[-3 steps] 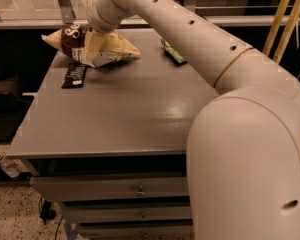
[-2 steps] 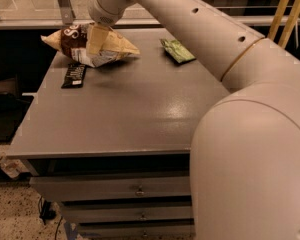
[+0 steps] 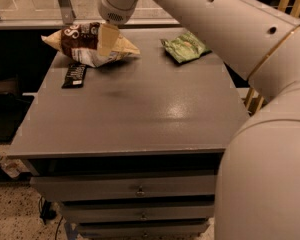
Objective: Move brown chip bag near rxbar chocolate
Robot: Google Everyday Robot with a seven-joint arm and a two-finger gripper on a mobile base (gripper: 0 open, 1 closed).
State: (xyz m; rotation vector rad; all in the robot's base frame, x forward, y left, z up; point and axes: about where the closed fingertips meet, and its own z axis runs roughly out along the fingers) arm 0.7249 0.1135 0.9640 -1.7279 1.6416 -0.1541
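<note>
On the desk (image 3: pixel 140 114), farthest left, the rxbar chocolate (image 3: pixel 74 75) lies flat near the far-left corner, its long side running toward the back edge. Just past its far end, at about 1 o'clock from it, sits the brown chip bag (image 3: pixel 87 45), puffy, lying on its side. Its near edge meets or all but meets the bar's top; I cannot tell whether they touch.

The gripper (image 3: pixel 108 40) hangs down from the wrist in the air above the right half of the bag, a pale part of it showing against the dark panel. It is not clamped on the bag, but how wide it stands, I cannot tell.

At 3 o'clock from the chip bag, well apart, lies a smaller green bag (image 3: pixel 185 46), out of the way.

The placing looks as good as done, the bag being already beside the bar. What the next move calls for is keeping the gripper clear, so the bag is not dragged off or pushed over the bar.
</note>
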